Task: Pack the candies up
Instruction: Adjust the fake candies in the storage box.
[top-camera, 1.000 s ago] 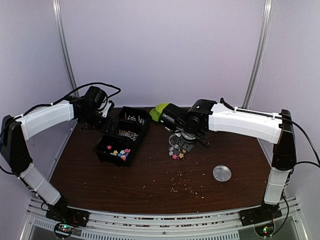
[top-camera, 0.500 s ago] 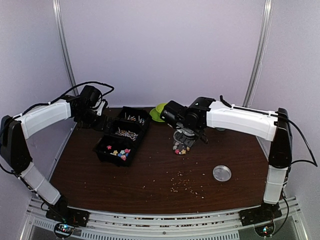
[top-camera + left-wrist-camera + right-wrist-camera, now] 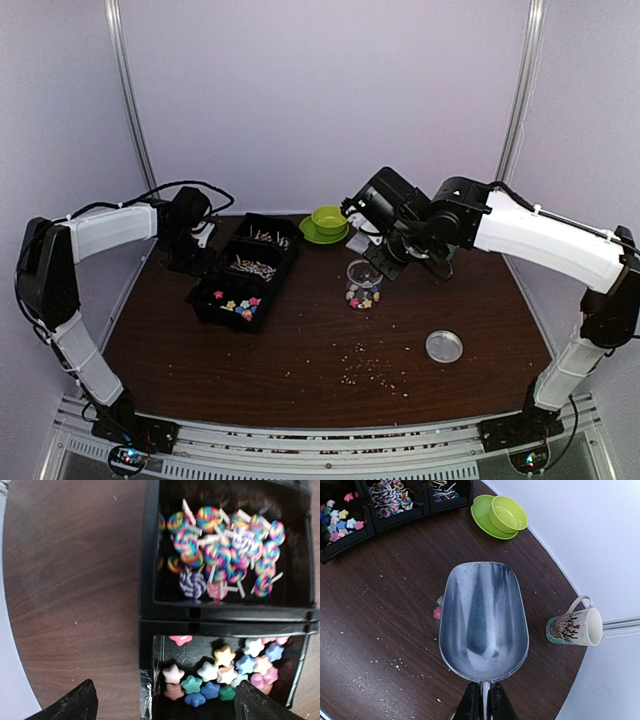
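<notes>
Star-shaped candies [image 3: 220, 672] in pastel colours lie in the near compartment of a black tray [image 3: 215, 312]. My left gripper [image 3: 165, 707] hangs open above that compartment's left wall, empty. More candies [image 3: 362, 297] sit in a small clear jar [image 3: 363, 272] standing mid-table. My right gripper [image 3: 483, 706] is shut on the handle of a metal scoop [image 3: 484, 615], whose bowl is empty. The scoop hovers above the table behind the jar. One pink candy [image 3: 437, 613] peeks out past the scoop's left edge.
The tray's middle compartment holds swirl lollipops [image 3: 220, 555]. A green bowl on a green plate [image 3: 327, 222] stands at the back. A patterned mug [image 3: 575, 626] sits right of the scoop. The jar's round lid [image 3: 444, 346] lies front right, with pale crumbs [image 3: 370, 372] scattered nearby.
My right arm has risen from over the jar with the scoop, leaving the jar uncovered. The left gripper has shifted slightly beside the tray.
</notes>
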Robot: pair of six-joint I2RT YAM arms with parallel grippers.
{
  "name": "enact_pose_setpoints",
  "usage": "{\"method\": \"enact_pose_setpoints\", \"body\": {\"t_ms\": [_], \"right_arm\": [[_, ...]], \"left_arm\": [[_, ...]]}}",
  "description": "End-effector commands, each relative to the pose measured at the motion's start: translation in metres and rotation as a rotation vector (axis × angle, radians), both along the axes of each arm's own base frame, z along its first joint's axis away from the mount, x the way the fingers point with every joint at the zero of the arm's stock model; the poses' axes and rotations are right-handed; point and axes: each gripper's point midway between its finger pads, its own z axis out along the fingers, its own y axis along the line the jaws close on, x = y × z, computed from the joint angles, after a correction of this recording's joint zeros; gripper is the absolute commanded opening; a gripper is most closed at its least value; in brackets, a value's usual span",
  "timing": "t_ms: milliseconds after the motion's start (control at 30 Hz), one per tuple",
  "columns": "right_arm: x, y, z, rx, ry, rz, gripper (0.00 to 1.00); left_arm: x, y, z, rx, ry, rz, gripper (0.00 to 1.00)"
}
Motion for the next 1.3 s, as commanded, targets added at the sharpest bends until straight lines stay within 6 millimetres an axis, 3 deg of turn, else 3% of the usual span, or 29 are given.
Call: {"method": "enact_pose_setpoints", "body": {"t_ms": [0,233,400,667,833,1033,1267], "right_arm": [[-0.017,0.019,-0.003,0.046,0.006,0.085,0.00],[-0.029,0.033,-0.005,0.085,0.016,0.138,0.00],[-0.035,0.039,-0.011,0.088,0.029,0.161,0.00],[-0.041,0.041,-0.019,0.095,0.035,0.173,0.00],[-0.043,0.039,-0.019,0.097,0.034,0.174,0.00],[-0.044,0.039,-0.015,0.108,0.026,0.179,0.00],[-0.047,0.043,-0.012,0.117,0.027,0.191,0.00]], "left_arm": [[0.000,0.004,-0.005,0.032,0.030,-0.018,0.98],[0.002,0.007,-0.036,0.067,0.101,-0.039,0.89],[0.007,0.011,-0.047,0.040,0.123,-0.030,0.80],[0.014,0.014,-0.053,-0.030,0.131,-0.017,0.64],[0.015,0.009,-0.058,-0.046,0.144,-0.034,0.45],[0.015,0.006,-0.063,-0.060,0.158,-0.045,0.35],[0.014,0.000,-0.062,-0.092,0.160,-0.058,0.13]]}}
